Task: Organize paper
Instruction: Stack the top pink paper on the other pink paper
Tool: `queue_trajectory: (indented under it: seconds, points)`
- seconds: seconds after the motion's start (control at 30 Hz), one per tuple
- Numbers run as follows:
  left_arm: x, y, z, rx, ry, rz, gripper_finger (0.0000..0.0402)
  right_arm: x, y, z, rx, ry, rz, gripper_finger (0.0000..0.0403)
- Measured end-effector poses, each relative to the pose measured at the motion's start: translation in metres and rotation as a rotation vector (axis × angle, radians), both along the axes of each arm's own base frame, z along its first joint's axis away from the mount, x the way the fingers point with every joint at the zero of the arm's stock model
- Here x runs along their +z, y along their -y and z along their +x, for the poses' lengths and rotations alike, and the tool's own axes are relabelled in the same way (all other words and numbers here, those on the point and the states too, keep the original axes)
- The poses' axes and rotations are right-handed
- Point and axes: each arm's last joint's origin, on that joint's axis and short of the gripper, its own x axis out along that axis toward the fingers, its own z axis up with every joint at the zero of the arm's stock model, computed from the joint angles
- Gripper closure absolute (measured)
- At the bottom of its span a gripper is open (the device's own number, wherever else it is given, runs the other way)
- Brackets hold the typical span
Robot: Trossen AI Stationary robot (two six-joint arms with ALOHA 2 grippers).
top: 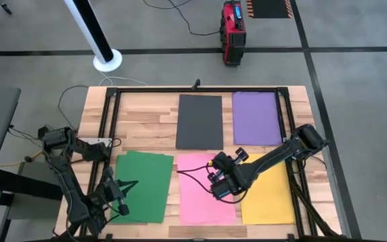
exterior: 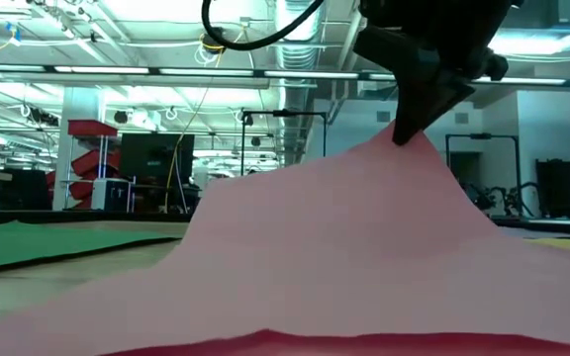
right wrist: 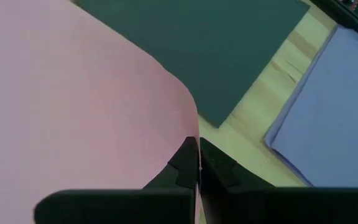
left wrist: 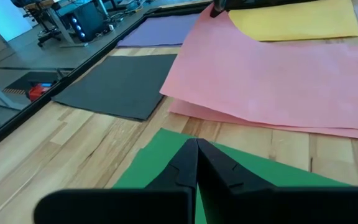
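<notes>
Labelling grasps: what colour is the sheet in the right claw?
Pink sheet, clearest in the right wrist view.

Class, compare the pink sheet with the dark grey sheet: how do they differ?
The pink sheet is pinched at one corner by the right gripper and lifted into a peak; the dark grey sheet lies flat, untouched. Pink is nearer the table's front, grey farther back. Both are plain rectangles of similar size.
</notes>
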Motion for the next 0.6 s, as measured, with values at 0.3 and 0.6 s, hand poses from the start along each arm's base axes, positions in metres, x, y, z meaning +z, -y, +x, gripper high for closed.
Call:
queue_trajectory:
  seconds: [0.3,0.6]
  points:
    - [-0.001,-0.001,0.002,0.003,-0.039,0.027,0.0401,-0.019,-0.005,0.003,-0.027,-0.028,0.000,0.0403]
    - [-0.002,-0.001,0.006,0.013,-0.081,0.045,0.0401,-0.023,-0.005,0.004,-0.065,-0.011,-0.011,0.0403]
